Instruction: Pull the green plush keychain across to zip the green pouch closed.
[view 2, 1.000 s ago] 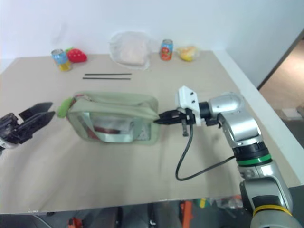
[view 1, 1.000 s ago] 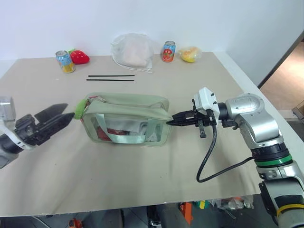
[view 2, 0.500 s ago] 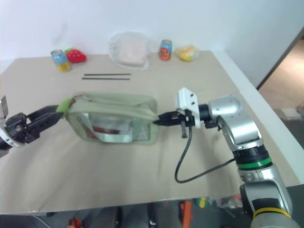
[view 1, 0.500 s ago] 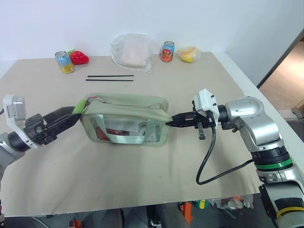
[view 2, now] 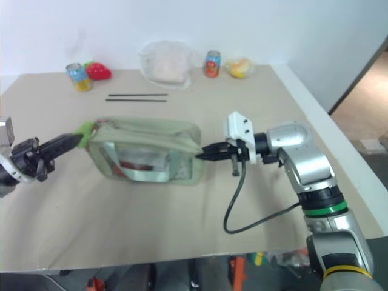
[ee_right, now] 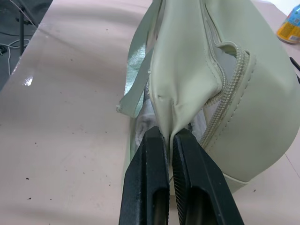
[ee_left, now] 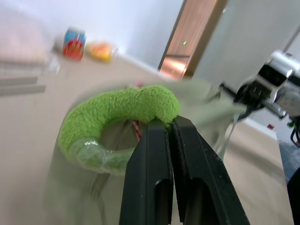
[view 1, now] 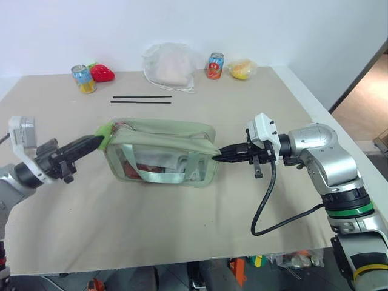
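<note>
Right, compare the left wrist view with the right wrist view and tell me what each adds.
Left wrist view alone: the left gripper, fingers shut on the green plush keychain, with a red can and a yellow item on the table behind.

Right wrist view alone: the right gripper, fingers shut on a pinched fold at the end of the green pouch, beside the zipper, part of it gaping.

Both: the pouch, the tan table, and a shut pair of black fingers.

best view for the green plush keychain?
Left wrist view: the green plush keychain is close up, its fuzzy ring pinched by the left gripper. In the head views it's a small lime patch at the green pouch corner.
</note>
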Available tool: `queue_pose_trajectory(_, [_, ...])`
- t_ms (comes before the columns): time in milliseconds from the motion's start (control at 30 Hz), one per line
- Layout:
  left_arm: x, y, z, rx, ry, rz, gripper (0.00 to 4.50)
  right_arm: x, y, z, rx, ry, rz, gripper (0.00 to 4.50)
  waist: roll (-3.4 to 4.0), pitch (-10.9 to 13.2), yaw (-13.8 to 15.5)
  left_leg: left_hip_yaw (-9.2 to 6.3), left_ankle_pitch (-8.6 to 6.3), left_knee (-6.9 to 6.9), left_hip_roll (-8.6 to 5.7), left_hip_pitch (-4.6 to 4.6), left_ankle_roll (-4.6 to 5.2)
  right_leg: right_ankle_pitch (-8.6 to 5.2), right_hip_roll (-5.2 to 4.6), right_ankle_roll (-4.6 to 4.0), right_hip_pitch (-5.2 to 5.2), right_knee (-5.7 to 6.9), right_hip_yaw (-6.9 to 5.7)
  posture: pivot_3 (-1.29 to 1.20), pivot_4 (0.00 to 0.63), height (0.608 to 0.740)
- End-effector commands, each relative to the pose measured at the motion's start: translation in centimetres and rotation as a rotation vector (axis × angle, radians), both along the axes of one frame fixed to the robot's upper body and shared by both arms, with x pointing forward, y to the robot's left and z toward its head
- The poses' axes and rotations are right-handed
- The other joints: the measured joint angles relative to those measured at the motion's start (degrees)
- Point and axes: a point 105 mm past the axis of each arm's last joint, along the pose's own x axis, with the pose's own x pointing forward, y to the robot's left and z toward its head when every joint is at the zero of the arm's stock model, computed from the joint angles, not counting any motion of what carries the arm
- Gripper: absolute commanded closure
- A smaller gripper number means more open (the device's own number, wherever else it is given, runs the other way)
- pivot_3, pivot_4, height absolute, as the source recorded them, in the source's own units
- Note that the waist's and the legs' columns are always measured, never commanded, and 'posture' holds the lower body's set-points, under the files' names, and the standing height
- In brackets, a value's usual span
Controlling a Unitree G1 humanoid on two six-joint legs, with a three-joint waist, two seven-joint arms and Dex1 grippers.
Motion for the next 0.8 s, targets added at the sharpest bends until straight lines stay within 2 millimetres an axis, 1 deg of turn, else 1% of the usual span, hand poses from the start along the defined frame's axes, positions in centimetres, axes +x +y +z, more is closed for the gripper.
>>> queue_pose_trajectory(33, [-0.4, -2.6, 3.8, -0.007, -0.104, -0.095, 4.45, -0.1, 0.2, 1.1, 0.016, -0.040, 0.017, 4.50, -0.01, 0.00, 0.00, 0.00, 0.00, 0.01, -0.01, -0.01, 0.00, 0.01, 0.01, 0.01, -0.01, 0.00, 0.00, 0.00, 0.150, 0.740])
queue_pose_trajectory(100, [-0.5, -3.7, 4.6, -0.003, -0.112, -0.144, 4.45, -0.1, 0.2, 1.1, 0.016, -0.040, 0.017, 4.50, -0.01, 0.00, -0.19, 0.03, 0.01, 0.01, -0.02, 0.00, -0.01, 0.01, 0.00, 0.02, 0.01, 0.00, 0.06, 0.00, 0.150, 0.740])
queue_pose_trajectory(133, [-0.4, -4.6, 4.6, 0.034, -0.110, -0.171, 4.45, -0.2, 0.3, 1.2, 0.023, -0.037, 0.021, 4.50, 0.00, 0.00, -0.28, 0.12, 0.00, 0.00, -0.02, 0.05, -0.01, 0.02, 0.01, 0.02, 0.01, 0.01, 0.19, 0.00, 0.150, 0.740])
queue_pose_trajectory(200, [-0.3, -5.8, 4.2, 0.093, -0.104, -0.199, 4.45, -0.4, 0.5, 1.3, 0.031, -0.033, 0.027, 4.50, 0.00, 0.00, -0.29, 0.19, 0.00, -0.03, -0.03, 0.07, -0.01, 0.01, 0.02, 0.02, -0.01, 0.02, 0.28, 0.00, 0.150, 0.740])
queue_pose_trajectory(267, [-0.2, -6.8, 3.2, 0.165, -0.077, -0.232, 4.45, -0.4, 0.5, 1.3, 0.033, -0.035, 0.027, 4.50, 0.00, 0.00, -0.29, 0.18, 0.00, -0.03, -0.03, 0.05, -0.01, 0.01, 0.02, 0.02, -0.01, 0.01, 0.28, 0.00, 0.150, 0.740])
queue_pose_trajectory(333, [0.2, -7.2, 1.4, 0.242, -0.030, -0.242, 4.45, -0.5, 0.4, 1.4, 0.038, -0.038, 0.023, 4.50, 0.00, 0.00, -0.30, 0.19, 0.00, -0.03, -0.05, 0.06, -0.01, 0.01, 0.02, 0.01, -0.02, 0.01, 0.31, 0.00, 0.150, 0.740])
queue_pose_trajectory(400, [0.6, -7.0, 0.4, 0.271, 0.006, -0.238, 3.78, -0.5, 0.4, 1.4, 0.039, -0.040, 0.017, 4.50, 0.01, 0.01, -0.30, 0.18, 0.01, -0.03, -0.05, 0.06, -0.02, 0.01, 0.04, 0.01, -0.03, 0.02, 0.30, 0.00, 0.150, 0.740])
queue_pose_trajectory(433, [0.6, -6.7, 0.3, 0.259, 0.018, -0.238, 3.48, -0.6, 0.4, 1.3, 0.040, -0.039, 0.016, 4.50, 0.01, 0.01, -0.29, 0.18, 0.01, -0.03, -0.05, 0.08, -0.02, 0.01, 0.04, 0.01, -0.03, 0.02, 0.30, 0.00, 0.150, 0.740])
queue_pose_trajectory(567, [1.4, -5.3, 1.0, 0.231, -0.029, -0.153, 2.12, -0.8, 0.2, 1.2, 0.041, -0.038, 0.011, 4.50, 0.01, 0.01, -0.29, 0.17, 0.01, -0.03, -0.02, 0.08, -0.02, 0.01, 0.07, 0.01, -0.03, 0.03, 0.28, 0.00, 0.150, 0.740])
queue_pose_trajectory(600, [1.4, -5.0, 1.2, 0.229, -0.043, -0.138, 1.95, -0.8, 0.2, 1.2, 0.042, -0.037, 0.009, 4.50, 0.01, 0.01, -0.29, 0.17, 0.01, -0.03, -0.02, 0.09, -0.02, 0.01, 0.08, 0.01, -0.03, 0.03, 0.28, 0.00, 0.150, 0.740])
queue_pose_trajectory(700, [1.1, -4.0, 2.6, 0.171, -0.074, -0.123, 1.95, -0.8, 0.2, 1.2, 0.043, -0.035, 0.009, 4.50, 0.01, 0.01, -0.29, 0.18, 0.01, -0.03, -0.02, 0.08, -0.02, 0.01, 0.07, 0.01, -0.03, 0.03, 0.29, 0.00, 0.150, 0.740])
queue_pose_trajectory(800, [-0.1, -2.9, 4.3, 0.105, -0.118, -0.127, 1.95, -0.7, 0.4, 1.3, 0.051, -0.033, 0.018, 4.50, 0.00, 0.01, -0.30, 0.18, 0.01, -0.03, -0.02, 0.07, -0.02, 0.01, 0.06, 0.01, -0.03, 0.02, 0.29, 0.00, 0.150, 0.740])
